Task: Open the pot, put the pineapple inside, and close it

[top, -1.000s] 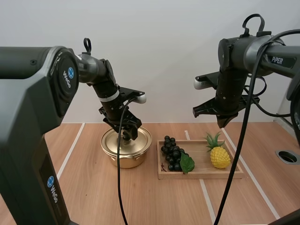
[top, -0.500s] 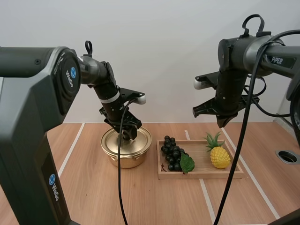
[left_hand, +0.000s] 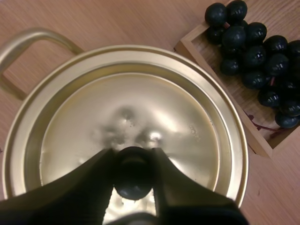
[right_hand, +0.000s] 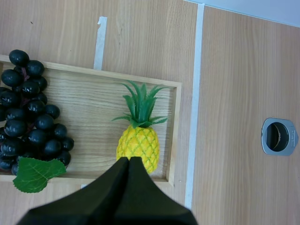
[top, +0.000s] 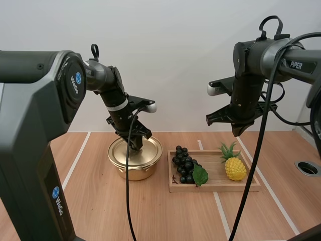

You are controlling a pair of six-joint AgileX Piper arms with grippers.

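So, high view: L arm reaches down over the round gold metal pot, which sits on the wooden surface just left of the shallow wooden tray. Left end effector is at the centre of the flat gold lid; the lid's on, so the pot is closed. The small yellow pineapple with a green crown is at the tray's right end, and the bunch of dark grapes with a green leaf at its left end. Right end effector hangs well above the pineapple, prob. parked there so it can drop once the pot is open.

Left wrist view: the fingers pinch the lid's small black round knob from both sides. It's a central grip, so the lid should lift straight w/o tilting. The lid sits evenly inside the rim.

Right wrist view: right end effector is pressed together into one dark wedge, holding nothing, tip over the pineapple's near end. The pineapple looks to lie flat, crown pointing far, apart from the grapes, so there's room either side for spread fingers.

Judgement: current step is the lid lift; pineapple not yet touched.
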